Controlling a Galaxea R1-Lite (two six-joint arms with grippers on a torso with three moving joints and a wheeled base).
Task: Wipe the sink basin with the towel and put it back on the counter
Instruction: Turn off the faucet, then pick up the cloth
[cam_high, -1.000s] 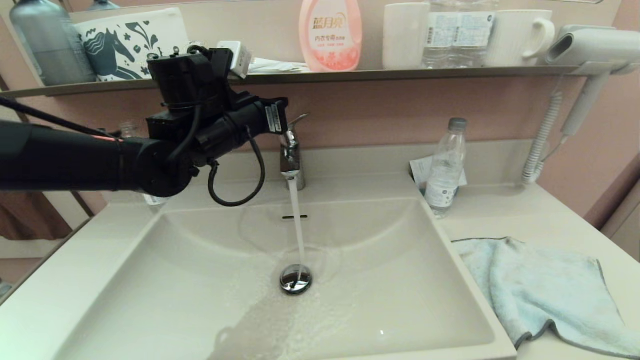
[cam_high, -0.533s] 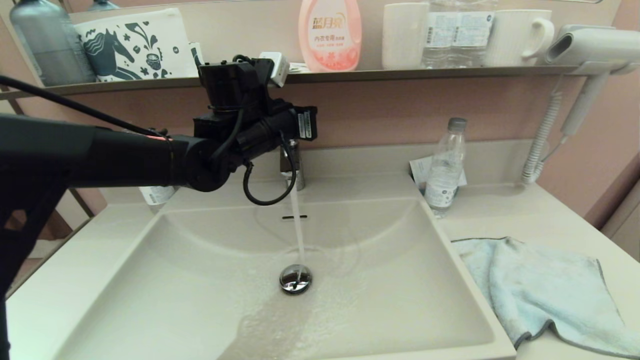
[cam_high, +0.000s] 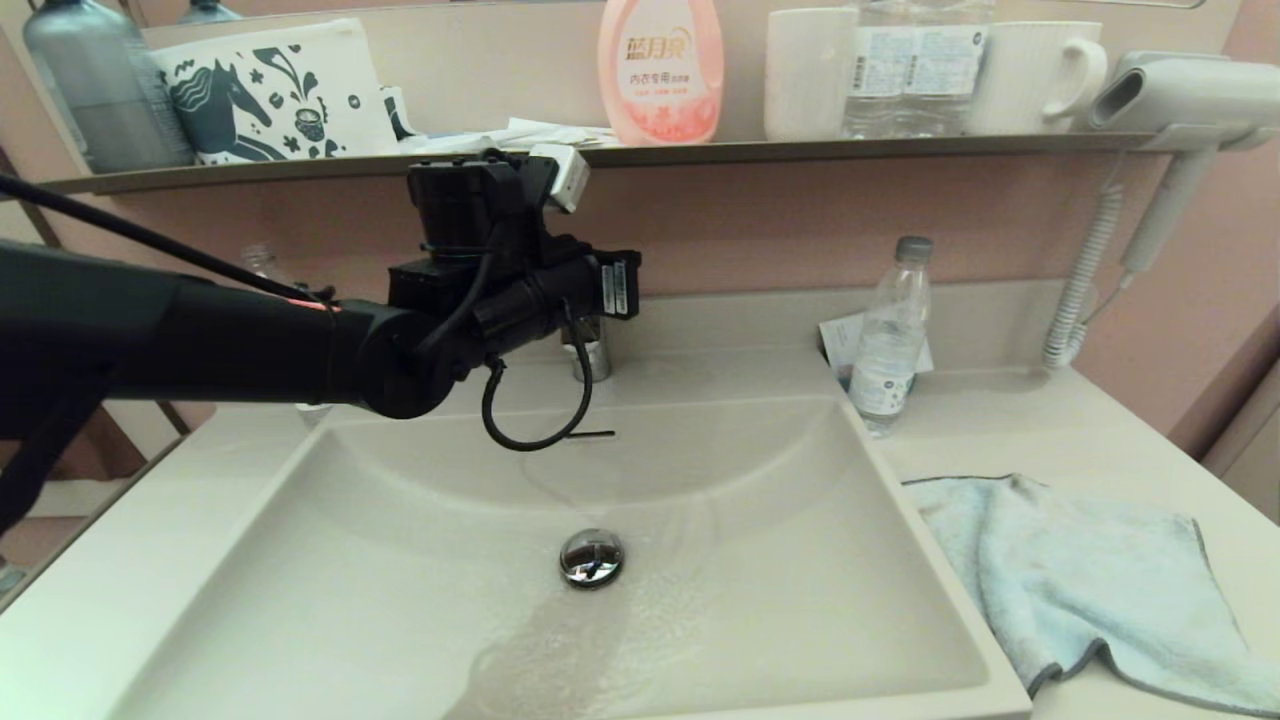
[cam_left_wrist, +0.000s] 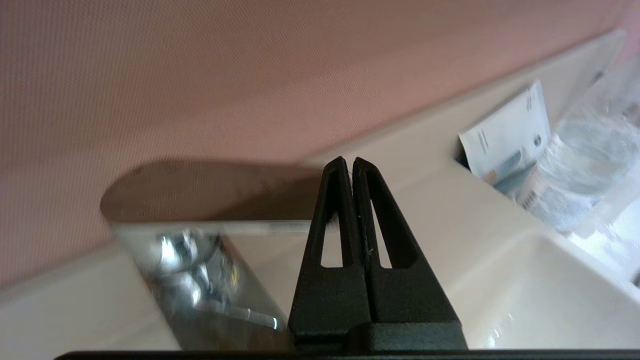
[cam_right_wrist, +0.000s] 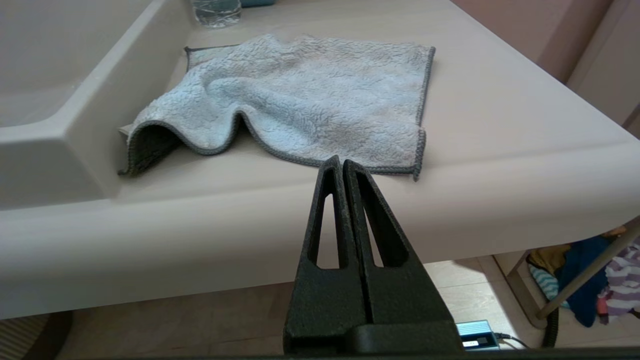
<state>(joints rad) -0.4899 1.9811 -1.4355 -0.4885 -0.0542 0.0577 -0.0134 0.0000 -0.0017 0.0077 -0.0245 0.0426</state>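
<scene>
The cream-white sink basin (cam_high: 400, 560) is wet, with a film of water around the chrome drain plug (cam_high: 591, 557); no stream is falling. On the counter (cam_high: 1000, 430) right of the basin, the pale-blue towel (cam_high: 1080, 585) lies rumpled, one corner turned up showing grey (cam_right_wrist: 145, 150). My left gripper (cam_left_wrist: 350, 160) is shut and empty, beside the chrome faucet (cam_left_wrist: 200, 270), with its wrist covering most of the faucet (cam_high: 592, 360) in the head view. My right gripper (cam_right_wrist: 342, 160) is shut and empty, low in front of the counter's front edge (cam_right_wrist: 450, 200), short of the towel (cam_right_wrist: 310, 95).
A clear water bottle (cam_high: 890, 340) and a leaflet (cam_high: 838, 340) stand at the basin's back right corner. The dark shelf (cam_high: 800, 150) above carries a pink detergent bottle (cam_high: 660, 65), mugs and bottles. A hair dryer (cam_high: 1180, 95) with a coiled cord hangs at the right.
My left arm has swung right and dropped onto the faucet. The stream of water that was running into the drain has stopped. The towel has not moved.
</scene>
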